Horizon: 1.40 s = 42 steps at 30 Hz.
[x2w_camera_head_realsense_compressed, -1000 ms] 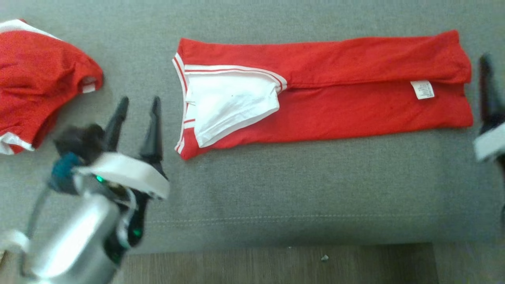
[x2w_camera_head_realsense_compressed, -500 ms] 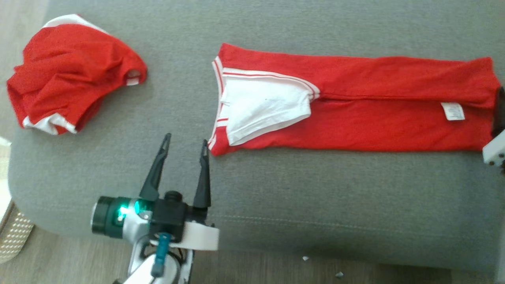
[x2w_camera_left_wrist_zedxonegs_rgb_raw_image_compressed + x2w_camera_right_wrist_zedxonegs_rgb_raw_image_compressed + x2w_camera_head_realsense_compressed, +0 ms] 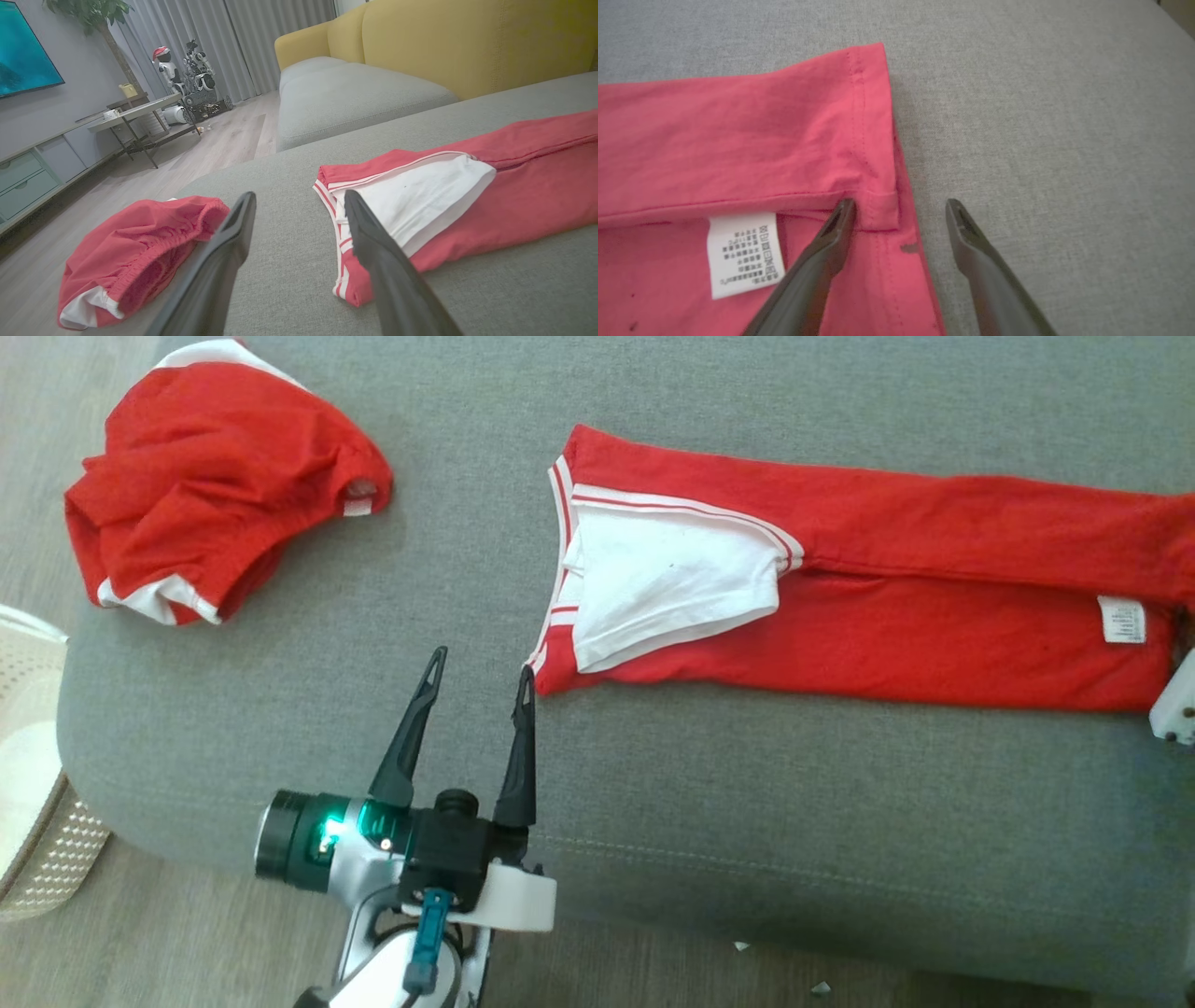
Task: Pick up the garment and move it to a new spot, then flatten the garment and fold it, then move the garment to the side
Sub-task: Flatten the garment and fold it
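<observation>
Folded red garment [image 3: 934, 616] lying flat on grey cushion [image 3: 747, 803], left gripper [image 3: 482, 665] hovering beside its striped corner, fingers released, right gripper [image 3: 900, 204] straddling its labelled edge, fingers released, grasping nothing

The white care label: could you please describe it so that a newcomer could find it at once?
On the grey cushion lies a long folded red garment. Near its right end sits the care label. It is a small white rectangle with dark print, unlike the large white panel at the other end.

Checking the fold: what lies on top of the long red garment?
A white flap and a small care label lie on the garment; fabric beneath the flap is hidden.
</observation>
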### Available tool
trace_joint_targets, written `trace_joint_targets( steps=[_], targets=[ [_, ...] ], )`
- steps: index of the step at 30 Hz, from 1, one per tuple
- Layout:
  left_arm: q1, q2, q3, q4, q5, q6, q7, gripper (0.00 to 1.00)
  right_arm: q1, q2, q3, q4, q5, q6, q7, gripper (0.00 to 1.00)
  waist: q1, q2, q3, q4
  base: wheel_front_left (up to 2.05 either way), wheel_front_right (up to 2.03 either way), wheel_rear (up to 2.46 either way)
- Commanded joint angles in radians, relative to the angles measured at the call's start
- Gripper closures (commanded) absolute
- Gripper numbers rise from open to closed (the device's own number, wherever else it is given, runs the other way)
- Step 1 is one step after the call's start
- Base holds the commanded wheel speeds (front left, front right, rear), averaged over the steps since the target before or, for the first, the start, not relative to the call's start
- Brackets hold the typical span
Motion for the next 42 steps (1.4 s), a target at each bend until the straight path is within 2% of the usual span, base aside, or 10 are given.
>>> trace_joint_targets(
  steps=[1, 3, 6, 9, 11, 13, 18, 27, 32, 42],
  targets=[
    [-0.03, 0.008, 0.03, -0.026, 0.015, -0.003, -0.005, 0.0, -0.03, -0.004, 0.015, -0.019, 0.006, 0.006, -0.006, 0.02, 0.0001, 0.0, -0.001, -0.002, 0.0, 0.0, 0.0],
    [-0.029, 0.009, 0.03, -0.023, 0.015, -0.003, -0.005, 0.0, -0.037, 0.001, 0.018, 0.009, 0.012, 0.006, -0.003, 0.11, 0.0001, 0.0, -0.003, -0.005, 0.0, 0.0, 0.0],
    [-0.027, 0.013, 0.034, -0.024, 0.015, -0.004, -0.005, 0.0, -0.05, 0.004, 0.019, 0.04, 0.025, 0.006, -0.003, 0.0, 0.0001, 0.0, -0.006, -0.007, 0.0, 0.0, 0.0],
    [-0.028, 0.015, 0.034, -0.023, 0.016, -0.007, -0.005, 0.0, -0.064, -0.003, 0.01, 0.07, 0.036, 0.006, -0.009, 0.05, 0.0001, 0.0, -0.008, -0.006, 0.0, 0.0, 0.0],
    [-0.029, 0.016, 0.033, -0.023, 0.016, -0.01, -0.005, 0.0, -0.074, -0.011, 0.005, 0.094, 0.04, 0.006, -0.012, 0.31, 0.0001, 0.0, -0.008, -0.003, 0.0, 0.0, 0.0],
    [-0.029, 0.016, 0.034, -0.024, 0.014, -0.011, -0.005, 0.0, -0.082, -0.018, 0.001, 0.119, 0.045, 0.006, -0.013, 1.0, 0.0001, 0.0, -0.008, -0.001, 0.0, 0.0, 0.0],
    [-0.023, 0.015, 0.04, -0.025, 0.009, -0.01, -0.005, 0.0, -0.099, -0.022, 0.008, 0.166, 0.073, 0.006, -0.011, 1.0, 0.0001, 0.0, -0.005, -0.005, 0.0, 0.0, 0.0],
    [-0.017, 0.01, 0.055, -0.027, 0.002, -0.011, -0.005, 0.0, -0.091, -0.114, 0.02, 0.098, 0.04, 0.006, -0.051, 1.0, 0.0001, 0.0, -0.015, -0.061, 0.0, 0.0, 0.0],
    [-0.01, 0.01, 0.062, -0.028, 0.001, -0.011, -0.005, 0.0, -0.087, -0.147, 0.055, -0.018, 0.035, 0.006, -0.014, 1.0, 0.0001, 0.0, -0.031, -0.095, 0.0, 0.0, 0.0],
    [-0.01, 0.013, 0.068, -0.02, 0.002, -0.022, -0.005, 0.0, -0.035, -0.068, 0.253, -0.376, 0.151, 0.006, 0.128, 1.0, 0.0001, 0.0, -0.066, -0.122, 0.0, 0.0, 0.0]
  ],
)
